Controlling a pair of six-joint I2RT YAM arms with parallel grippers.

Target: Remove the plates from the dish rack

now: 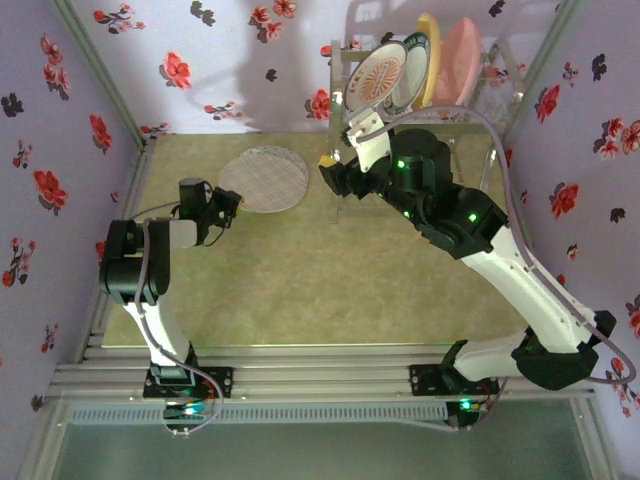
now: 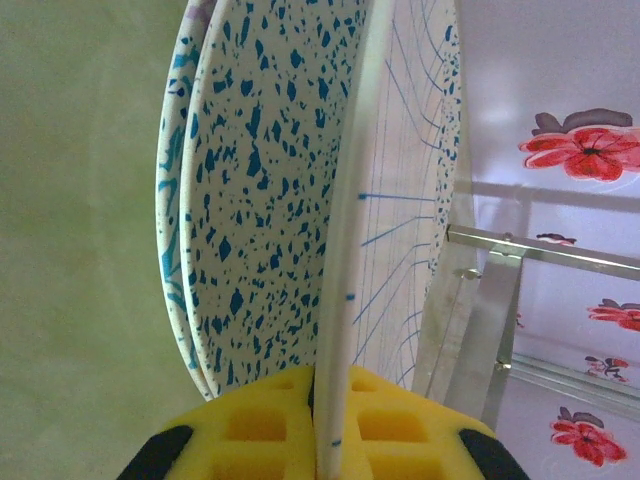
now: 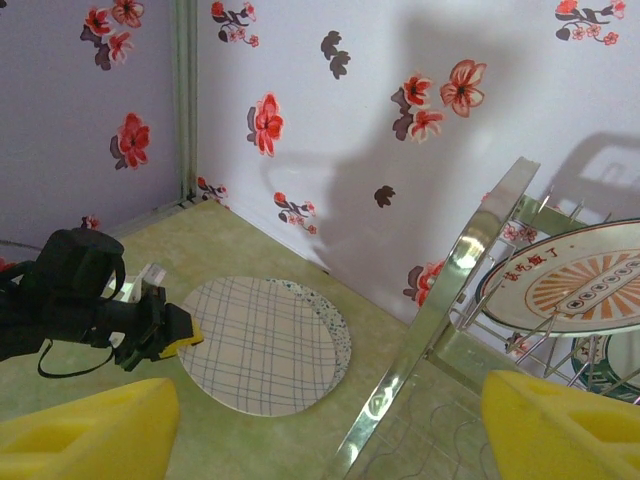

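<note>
four plates stand on edge in the dish rack (image 3: 474,250) at the far right: an orange-patterned plate (image 1: 377,72) nearest the left end, then a teal-rimmed plate (image 1: 414,70), a yellow plate (image 1: 430,50) and a pink plate (image 1: 457,65). left of the rack, a stack lies flat on the table (image 1: 300,280), with a blue-lined plate (image 1: 265,180) on top and a blue-speckled plate (image 2: 265,200) under it. the left gripper (image 1: 228,205) is at the stack's left edge, its yellow pads (image 2: 400,425) closed on the rim of the blue-lined plate. the right gripper (image 1: 332,172) hangs just near of the rack's left end, its yellow fingers (image 3: 95,430) spread wide and holding nothing.
</note>
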